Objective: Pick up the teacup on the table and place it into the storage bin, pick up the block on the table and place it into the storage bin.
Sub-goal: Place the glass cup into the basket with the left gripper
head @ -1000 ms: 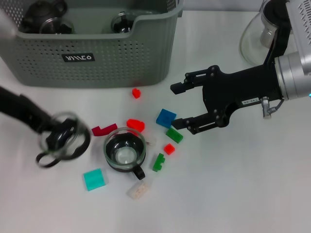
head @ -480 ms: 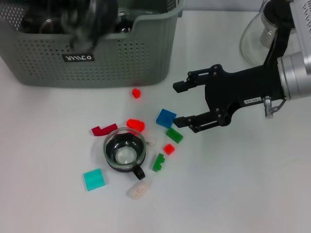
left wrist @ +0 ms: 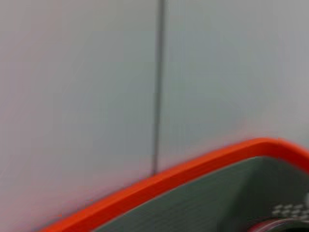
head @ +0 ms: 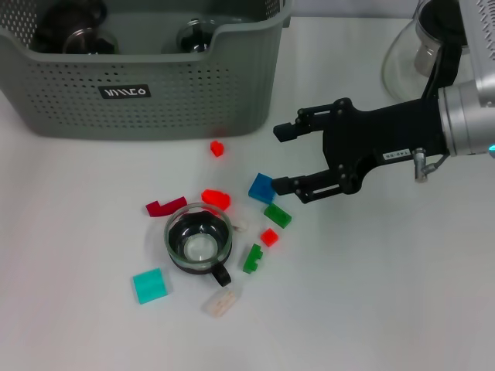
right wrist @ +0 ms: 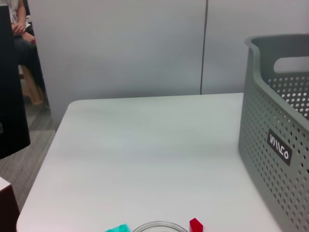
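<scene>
The grey-green storage bin (head: pixel 155 85) stands at the back left, and its perforated wall also shows in the right wrist view (right wrist: pixel 280 145). It holds dark teaware (head: pixel 69 27). A glass teacup (head: pixel 199 239) with a black handle stands upright on the table among loose blocks. A blue block (head: pixel 263 188) lies to its right. My right gripper (head: pixel 281 159) is open and empty, just right of the blue block, with its lower fingertip (head: pixel 280 185) close beside the block. My left gripper is out of view.
Around the cup lie red blocks (head: pixel 216 199), green blocks (head: pixel 277 216), a teal block (head: pixel 149 285) and a whitish block (head: pixel 220 303). A small red block (head: pixel 216 148) lies near the bin. A glass jug (head: pixel 414 54) stands at the back right.
My left arm carried a dark cup from the table's left side up over the bin and has left the view. My right gripper has shifted slightly left, closer to the blue block.
</scene>
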`<control>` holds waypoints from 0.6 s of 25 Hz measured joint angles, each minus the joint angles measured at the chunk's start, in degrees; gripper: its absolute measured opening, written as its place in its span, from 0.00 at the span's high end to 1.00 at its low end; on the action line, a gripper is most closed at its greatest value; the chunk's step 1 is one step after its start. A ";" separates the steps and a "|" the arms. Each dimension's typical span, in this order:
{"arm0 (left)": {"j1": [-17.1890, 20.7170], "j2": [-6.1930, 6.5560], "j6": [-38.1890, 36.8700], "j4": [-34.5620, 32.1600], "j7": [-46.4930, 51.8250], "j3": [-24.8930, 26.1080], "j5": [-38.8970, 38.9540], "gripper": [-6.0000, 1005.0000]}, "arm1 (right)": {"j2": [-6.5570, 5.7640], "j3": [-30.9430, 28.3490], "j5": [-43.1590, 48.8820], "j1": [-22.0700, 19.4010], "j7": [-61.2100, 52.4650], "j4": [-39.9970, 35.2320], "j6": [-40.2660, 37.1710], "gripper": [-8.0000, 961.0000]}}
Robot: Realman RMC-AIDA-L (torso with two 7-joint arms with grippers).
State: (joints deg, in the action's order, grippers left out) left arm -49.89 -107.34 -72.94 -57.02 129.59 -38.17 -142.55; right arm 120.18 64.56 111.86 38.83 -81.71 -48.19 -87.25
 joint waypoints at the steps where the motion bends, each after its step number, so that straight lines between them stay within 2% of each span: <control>1: -0.71 0.05 2.03 1.89 0.00 -0.37 -1.39 0.95 | 0.00 -0.01 -0.03 0.21 0.00 0.35 0.22 0.16; 4: -2.38 -0.10 8.24 6.70 -0.55 -1.73 -5.46 0.95 | 0.00 -0.01 -0.05 0.42 -0.13 0.68 0.34 0.16; 7: -2.61 -0.81 13.37 9.14 -0.54 -5.09 -7.66 0.95 | -0.01 -0.06 -0.07 0.52 -0.79 0.70 0.71 0.16; 15: -3.16 -2.37 17.56 11.85 -0.21 -8.84 -11.60 0.95 | -0.04 0.00 -0.07 0.98 -0.99 0.74 1.49 0.16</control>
State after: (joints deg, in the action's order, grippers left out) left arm -53.05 -109.71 -55.37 -45.17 129.37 -47.01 -154.15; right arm 120.13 64.56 111.79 39.81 -82.71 -47.46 -85.76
